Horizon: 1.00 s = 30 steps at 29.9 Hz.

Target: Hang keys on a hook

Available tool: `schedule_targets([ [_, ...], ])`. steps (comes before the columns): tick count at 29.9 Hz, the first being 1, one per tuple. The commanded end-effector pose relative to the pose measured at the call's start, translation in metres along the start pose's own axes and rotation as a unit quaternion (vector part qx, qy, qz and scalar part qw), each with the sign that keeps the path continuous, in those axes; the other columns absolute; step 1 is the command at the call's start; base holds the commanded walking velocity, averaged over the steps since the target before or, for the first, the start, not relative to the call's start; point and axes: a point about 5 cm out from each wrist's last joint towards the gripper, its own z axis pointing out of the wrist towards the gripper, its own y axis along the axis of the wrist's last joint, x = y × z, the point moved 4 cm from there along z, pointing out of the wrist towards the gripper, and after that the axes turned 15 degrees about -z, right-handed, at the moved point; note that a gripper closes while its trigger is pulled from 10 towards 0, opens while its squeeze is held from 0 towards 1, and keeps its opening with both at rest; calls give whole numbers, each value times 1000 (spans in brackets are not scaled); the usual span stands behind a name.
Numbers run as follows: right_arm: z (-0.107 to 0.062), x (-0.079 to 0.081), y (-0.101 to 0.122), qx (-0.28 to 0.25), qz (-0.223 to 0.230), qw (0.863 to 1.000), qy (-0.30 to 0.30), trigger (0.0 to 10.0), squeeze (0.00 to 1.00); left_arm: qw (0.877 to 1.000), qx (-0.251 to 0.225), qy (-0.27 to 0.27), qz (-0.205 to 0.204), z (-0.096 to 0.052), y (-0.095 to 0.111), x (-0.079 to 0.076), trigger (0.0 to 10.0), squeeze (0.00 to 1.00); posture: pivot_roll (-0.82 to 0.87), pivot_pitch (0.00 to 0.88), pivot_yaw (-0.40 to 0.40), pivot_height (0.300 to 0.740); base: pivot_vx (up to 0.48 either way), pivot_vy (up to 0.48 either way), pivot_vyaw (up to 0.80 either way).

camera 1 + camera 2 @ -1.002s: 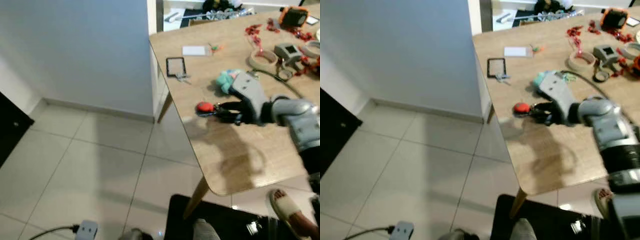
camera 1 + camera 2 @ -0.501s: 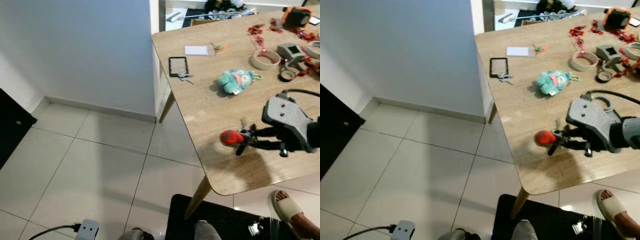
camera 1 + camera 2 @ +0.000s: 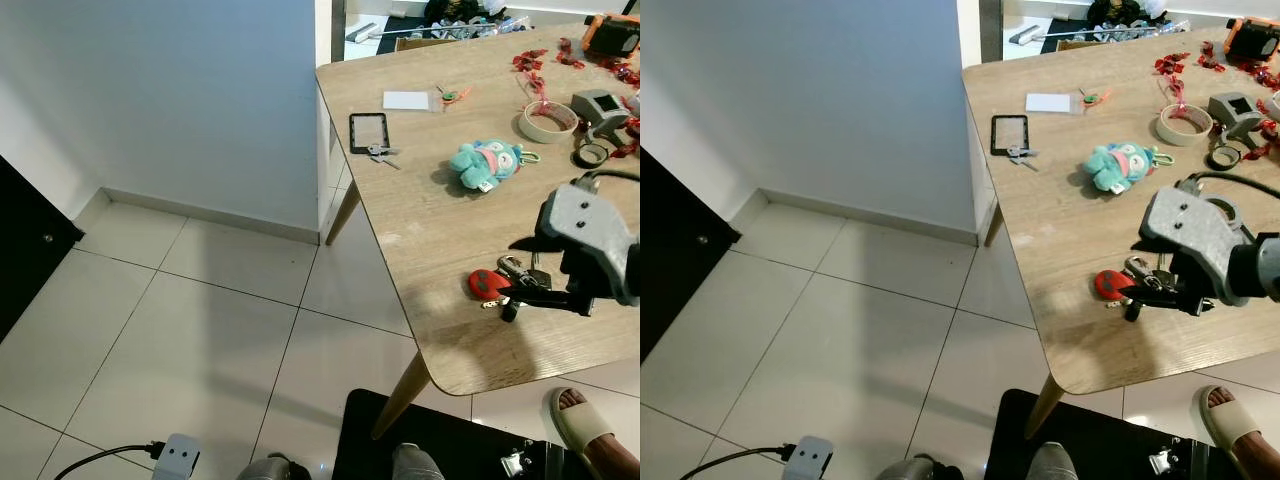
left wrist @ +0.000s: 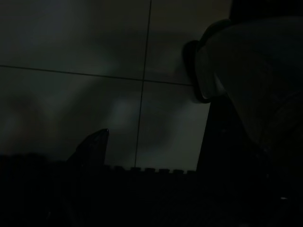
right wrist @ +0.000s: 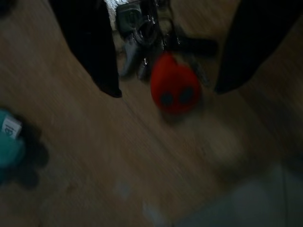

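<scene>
Jaws of the right gripper [image 5: 163,87] spread wide, one black finger on either side of the keys [image 5: 142,45], not yet closed on anything. Keys flat on the bench [image 3: 440,225] near its front edge, the metal bunch nearest the wrist, the round red fob [image 3: 486,284] lying out at the fingertips toward the bench's left edge. Fingers low over the wood and tilted steeply down toward it.

Best grip probably on the ring and metal bunch rather than the soft fob: lower until the fingertips brush the wood, centre the bunch between them, then close slowly so nothing skids sideways. Lift straight up afterwards, fob dangling freely, ready for a hook.

Further out: a teal plush toy [image 3: 486,164] well behind the keys, a phone [image 3: 367,131] with a second small key set [image 3: 382,154] just in front of it, a tape roll [image 3: 547,121] toward the back. No hook visible anywhere on the pale wall [image 3: 160,90]. Left gripper hanging idle in shade over tiled floor [image 4: 94,85]; jaw state there unreadable.
</scene>
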Motion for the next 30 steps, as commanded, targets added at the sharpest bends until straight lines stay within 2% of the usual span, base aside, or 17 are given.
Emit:
schedule_targets([
  [1,-2,-1,20,-62,17,998,-9,10000,1000,1000,20,6,0,-4,-12,5,10000,0,-159,200,100,740,0,0,0],
  [4,-3,-5,24,-75,25,997,-21,10000,1000,1000,20,5,1,-3,-12,5,10000,0,-159,200,100,740,0,0,0],
  [5,-3,-8,23,-72,33,996,-32,10000,824,1000,20,5,1,-3,-12,5,10000,0,-159,200,100,740,0,0,0],
  [6,0,-10,10,-32,55,997,-46,10000,310,1000,20,4,1,-3,-12,4,10000,0,-159,200,100,740,0,0,0],
  [7,1,-11,-1,-1,70,996,-54,10000,82,1000,20,3,1,-3,-12,4,10000,0,-161,200,100,740,0,0,0],
  [8,1,-11,-1,-1,70,996,-54,10000,82,1000,20,3,1,-3,-12,4,10000,0,-161,200,100,740,0,0,0],
  [9,4,-7,-20,55,105,991,-64,10000,0,1000,21,3,2,-3,-12,4,10000,0,-161,200,100,740,0,0,0],
  [13,5,-6,-40,101,161,977,-96,10000,0,1000,20,2,1,-3,-13,4,10000,0,-158,206,99,740,0,0,0],
  [16,1,-7,-57,144,189,963,-127,10000,0,1000,21,2,1,-3,-13,3,10000,0,-158,206,99,740,0,0,0],
  [18,0,-4,-59,149,194,961,-125,10000,0,1000,21,2,1,-3,-14,3,10000,0,-158,206,99,740,0,0,0],
  [24,2,4,-53,149,192,965,-102,10000,0,1000,24,0,4,-4,-15,3,10000,0,-160,214,102,740,0,0,0],
  [30,13,15,-35,113,162,979,-59,10000,0,1000,21,-1,4,-3,-13,3,10000,0,-155,212,103,740,0,0,0],
])
